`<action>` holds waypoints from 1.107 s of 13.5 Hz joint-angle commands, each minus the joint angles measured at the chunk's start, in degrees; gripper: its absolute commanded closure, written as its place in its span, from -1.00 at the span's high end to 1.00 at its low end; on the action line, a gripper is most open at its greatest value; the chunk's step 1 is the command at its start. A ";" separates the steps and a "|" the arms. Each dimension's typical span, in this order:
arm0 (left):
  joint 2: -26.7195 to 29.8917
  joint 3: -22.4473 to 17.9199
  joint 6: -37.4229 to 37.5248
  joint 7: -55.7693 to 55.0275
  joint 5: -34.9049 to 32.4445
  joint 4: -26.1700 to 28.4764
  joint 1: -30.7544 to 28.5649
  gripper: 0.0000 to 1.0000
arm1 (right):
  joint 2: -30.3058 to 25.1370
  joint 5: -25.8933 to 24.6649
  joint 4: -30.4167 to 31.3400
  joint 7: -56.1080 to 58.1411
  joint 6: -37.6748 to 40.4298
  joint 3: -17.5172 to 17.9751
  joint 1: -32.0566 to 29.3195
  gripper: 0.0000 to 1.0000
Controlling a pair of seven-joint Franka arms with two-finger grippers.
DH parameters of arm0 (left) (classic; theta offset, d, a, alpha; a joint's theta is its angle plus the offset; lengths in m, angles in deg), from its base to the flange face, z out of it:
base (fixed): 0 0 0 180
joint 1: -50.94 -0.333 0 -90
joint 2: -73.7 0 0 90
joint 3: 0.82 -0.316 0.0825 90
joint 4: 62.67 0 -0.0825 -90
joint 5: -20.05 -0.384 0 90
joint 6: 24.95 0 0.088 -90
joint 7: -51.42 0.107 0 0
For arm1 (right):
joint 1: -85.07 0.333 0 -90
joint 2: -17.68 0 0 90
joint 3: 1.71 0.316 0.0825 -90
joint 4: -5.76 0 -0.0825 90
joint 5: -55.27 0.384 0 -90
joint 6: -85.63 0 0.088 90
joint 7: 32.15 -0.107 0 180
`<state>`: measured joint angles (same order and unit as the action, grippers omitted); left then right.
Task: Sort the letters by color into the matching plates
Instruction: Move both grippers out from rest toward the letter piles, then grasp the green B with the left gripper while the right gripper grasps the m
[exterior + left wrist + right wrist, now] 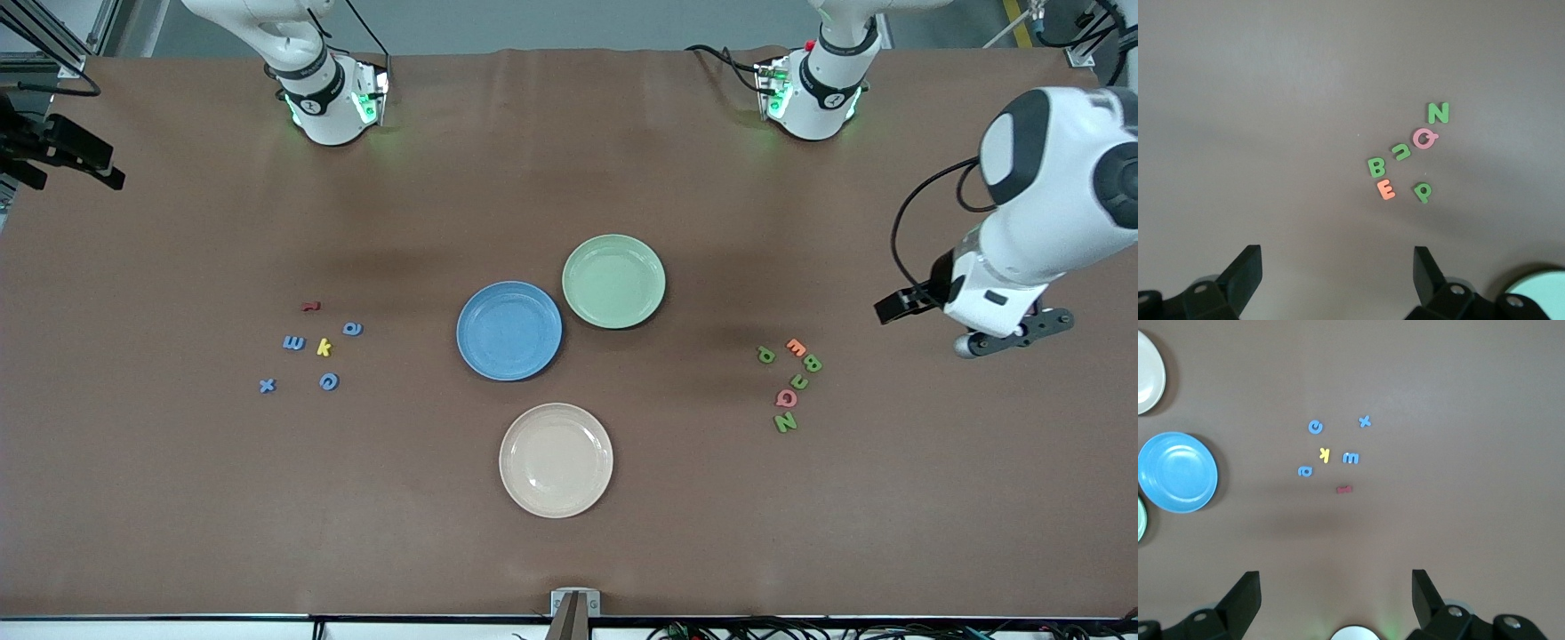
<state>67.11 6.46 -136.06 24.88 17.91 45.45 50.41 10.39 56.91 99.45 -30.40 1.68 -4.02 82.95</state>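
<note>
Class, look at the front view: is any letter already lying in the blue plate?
No, the blue plate holds nothing; the blue letters lie on the table toward the right arm's end.

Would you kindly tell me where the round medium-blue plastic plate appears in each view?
Front view: round medium-blue plastic plate at the table's middle, close to the pale green plate.
Left wrist view: not in it.
Right wrist view: at the picture's edge.
Shared landmark: the yellow letter k.
</note>
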 commanded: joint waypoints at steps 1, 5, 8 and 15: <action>0.87 0.28 -6.81 -3.87 -0.14 6.47 0.18 0.98 | 4.81 0.11 -0.79 0.45 -2.53 0.37 -2.70 1.00; -6.41 0.28 -12.46 -3.78 -0.06 8.24 -0.26 0.89 | 12.46 -0.32 -1.14 0.54 -6.49 0.37 -4.11 1.00; -11.07 0.28 -15.43 -4.05 -0.06 8.16 0.09 0.85 | 15.62 -0.42 -0.44 -0.17 -9.13 0.46 -4.03 1.00; -19.51 0.19 -23.18 -4.05 -0.06 6.93 -0.26 0.38 | 17.40 0.73 16.31 -4.02 -29.39 0.81 -2.71 1.00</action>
<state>49.63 6.56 -157.82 21.63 17.91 53.81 50.31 29.58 57.03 108.47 -31.79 -21.66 -3.67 79.90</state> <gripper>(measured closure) 0.286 0.000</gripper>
